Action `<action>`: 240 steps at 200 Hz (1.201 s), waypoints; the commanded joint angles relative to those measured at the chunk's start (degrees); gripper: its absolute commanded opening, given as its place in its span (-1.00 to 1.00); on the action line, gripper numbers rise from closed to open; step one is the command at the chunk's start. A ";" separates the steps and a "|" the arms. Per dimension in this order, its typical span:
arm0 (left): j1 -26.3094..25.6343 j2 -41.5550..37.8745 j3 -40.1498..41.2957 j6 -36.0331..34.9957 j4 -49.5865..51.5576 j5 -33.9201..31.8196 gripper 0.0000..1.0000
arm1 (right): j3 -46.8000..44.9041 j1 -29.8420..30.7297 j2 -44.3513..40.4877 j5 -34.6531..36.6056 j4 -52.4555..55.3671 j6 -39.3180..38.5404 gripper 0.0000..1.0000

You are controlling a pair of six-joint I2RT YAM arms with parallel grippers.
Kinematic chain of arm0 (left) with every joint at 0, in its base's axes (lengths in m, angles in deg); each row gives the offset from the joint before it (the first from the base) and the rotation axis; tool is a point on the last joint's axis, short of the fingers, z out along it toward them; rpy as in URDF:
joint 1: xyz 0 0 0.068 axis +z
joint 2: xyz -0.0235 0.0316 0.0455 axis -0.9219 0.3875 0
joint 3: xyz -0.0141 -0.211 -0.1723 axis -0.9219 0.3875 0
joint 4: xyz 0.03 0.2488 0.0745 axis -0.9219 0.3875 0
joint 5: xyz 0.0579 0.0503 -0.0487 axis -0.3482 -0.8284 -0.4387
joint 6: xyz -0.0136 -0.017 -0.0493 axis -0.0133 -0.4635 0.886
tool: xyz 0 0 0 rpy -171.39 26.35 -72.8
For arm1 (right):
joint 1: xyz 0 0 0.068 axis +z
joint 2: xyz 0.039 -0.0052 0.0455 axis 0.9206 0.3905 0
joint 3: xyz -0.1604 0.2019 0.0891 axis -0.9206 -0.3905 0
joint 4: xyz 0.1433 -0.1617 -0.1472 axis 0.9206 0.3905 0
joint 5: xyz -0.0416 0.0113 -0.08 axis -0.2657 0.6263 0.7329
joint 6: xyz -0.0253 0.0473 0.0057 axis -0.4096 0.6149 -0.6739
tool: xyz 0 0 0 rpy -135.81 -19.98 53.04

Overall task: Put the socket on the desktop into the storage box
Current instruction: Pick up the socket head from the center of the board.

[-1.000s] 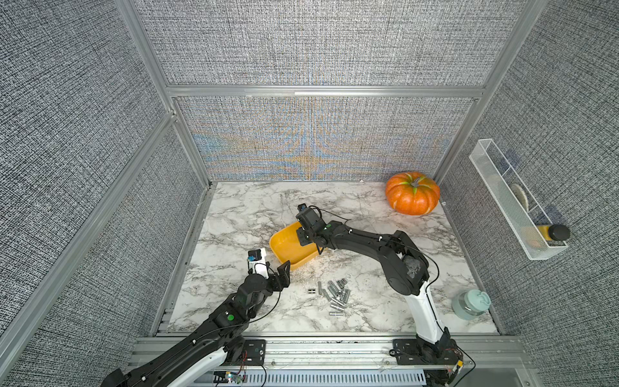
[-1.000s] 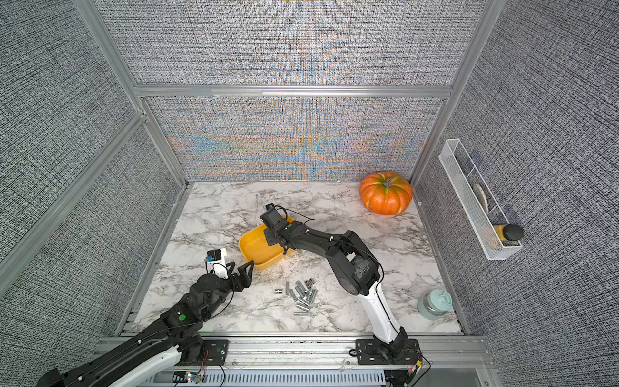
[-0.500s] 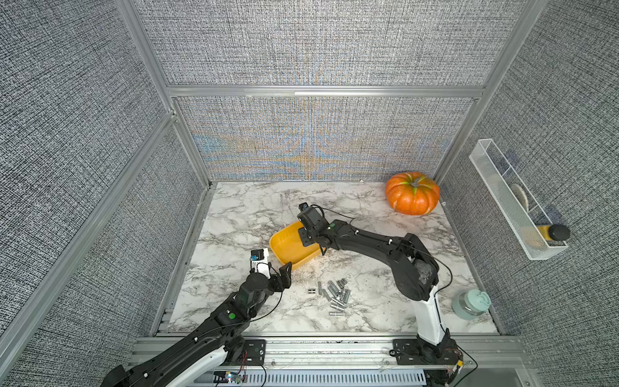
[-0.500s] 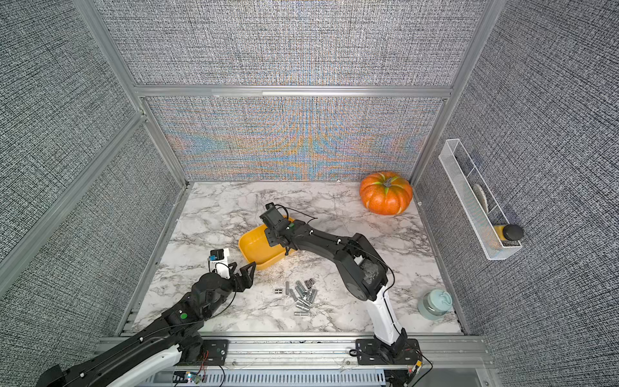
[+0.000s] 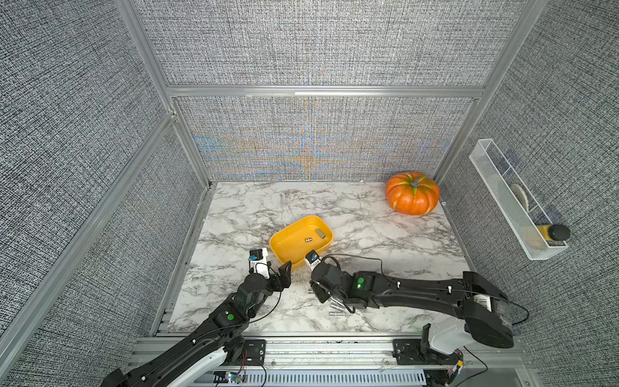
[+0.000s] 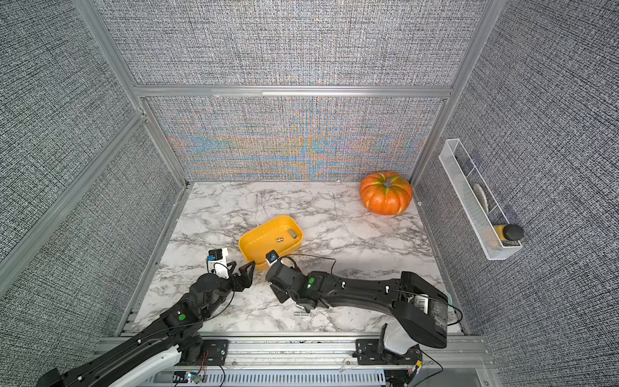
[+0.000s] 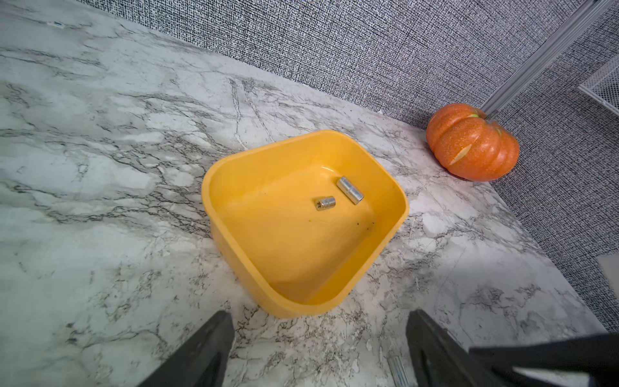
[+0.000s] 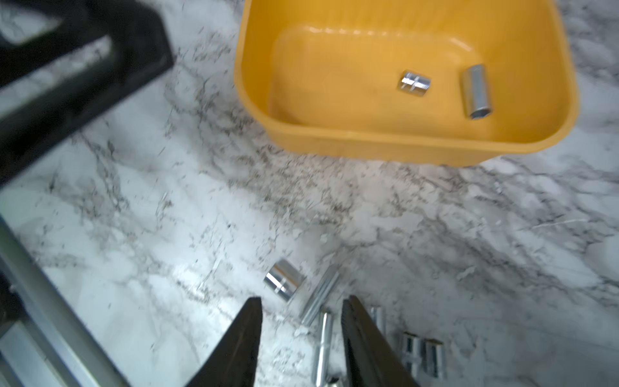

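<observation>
While your right gripper [image 8: 302, 299] hung half-parted over the loose sockets [image 8: 285, 280] on the desktop [image 5: 368, 234], at 5 o'clock from the storage box [image 5: 294, 249], it gripped nothing. Your left gripper [image 7: 318, 316] stood spread wide and empty at 7 o'clock. Two sockets [image 7: 326, 203] lay inside the box, toward its 2 o'clock end.

Left arm [image 5: 234, 308] and right arm [image 5: 418, 295] are black with green dots [image 5: 230, 316], white wrist cameras [image 5: 258, 263] and white base links [image 5: 447, 335]; the right bears a barcode label [image 5: 482, 299].
</observation>
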 commanded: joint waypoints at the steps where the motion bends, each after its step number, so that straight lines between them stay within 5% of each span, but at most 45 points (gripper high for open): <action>1: 0.02 0.50 -0.56 -0.54 -0.54 -0.30 0.72 | -1.06 2.18 1.67 -0.04 -2.38 3.81 -0.19; 73: -0.03 -0.11 -0.63 -0.73 -0.13 -0.24 0.72 | 0.55 -0.11 9.59 -3.35 -6.67 3.65 -0.28; 240: 0.02 0.19 -0.58 -0.57 -0.20 -0.39 0.72 | 0.14 -2.39 13.18 -4.97 -7.13 3.65 -0.27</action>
